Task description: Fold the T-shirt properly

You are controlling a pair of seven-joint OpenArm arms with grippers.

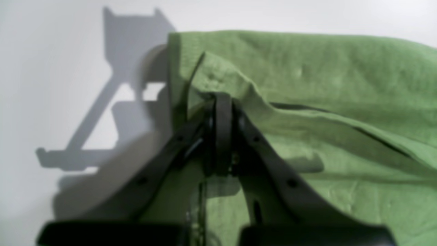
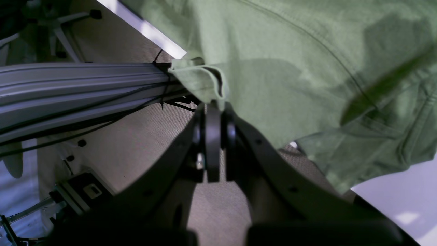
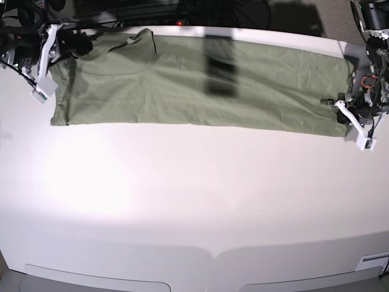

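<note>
Fabric of the T-shirt (image 3: 200,85) is lying stretched in a long folded band across the far part of the white bench (image 3: 182,201), running almost from one side edge to the other in the base view. Its collar end is sitting toward that view's left, where a sleeve is poking up near the far edge, and its hem end is reaching toward the right. Light wrinkles are showing along the band, and a dark shadow is falling across its middle.

At the hem end the left gripper (image 1: 222,102) is pinching a corner of the cloth, its dark fingers (image 1: 223,136) pressed together with a raised ridge of green fabric bunching between and around the tips. From there the shirt is spreading flat over the bench to the right of the left wrist view, one layer lying on another with a dark seam of shadow between them. The gripper's shadow is falling on the bare bench beside the cloth edge.

At the collar end the right gripper (image 2: 213,106) is closed on a small folded tab of the shirt's edge, its fingers (image 2: 212,143) meeting with the fabric caught at the tips. In the right wrist view the cloth is hanging past the bench edge here, with a grey rail (image 2: 78,92), black cables and a carpeted floor (image 2: 136,143) showing below
</note>
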